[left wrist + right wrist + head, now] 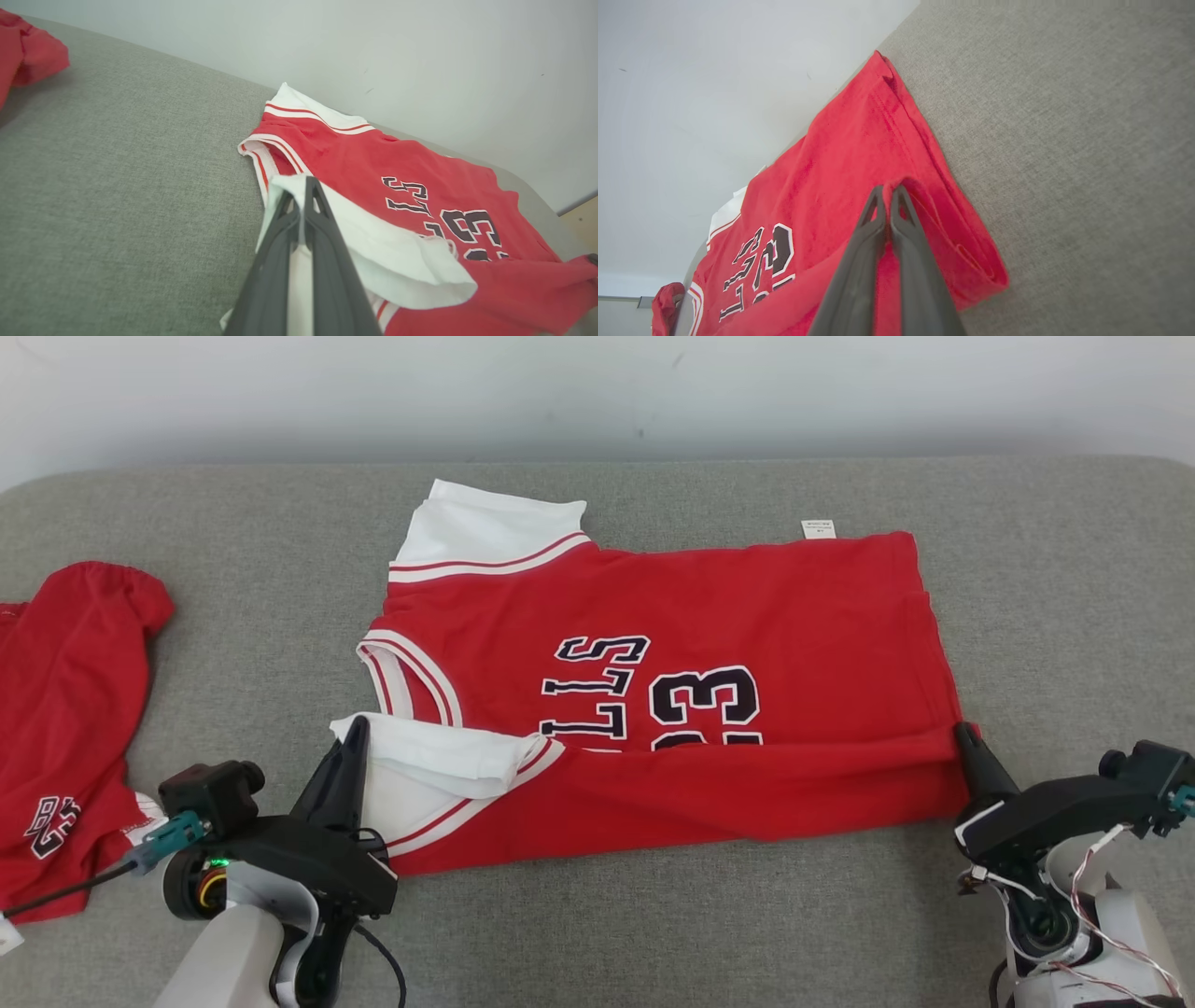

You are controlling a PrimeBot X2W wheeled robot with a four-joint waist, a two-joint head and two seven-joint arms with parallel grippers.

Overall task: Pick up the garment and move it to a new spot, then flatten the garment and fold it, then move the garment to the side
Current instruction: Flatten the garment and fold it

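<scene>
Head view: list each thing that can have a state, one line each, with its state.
jersey: spread out, near edge folded over the print
left gripper: jaws shut on the jersey's white sleeve
right gripper: jaws shut on the jersey's hem corner
second red garment: crumpled, lying loose at the left

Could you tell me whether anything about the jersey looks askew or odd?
On the jersey, the near white sleeve is rumpled and curled over where the left gripper pinches it, while the far sleeve lies flat. A small tag pokes past the far edge.
</scene>
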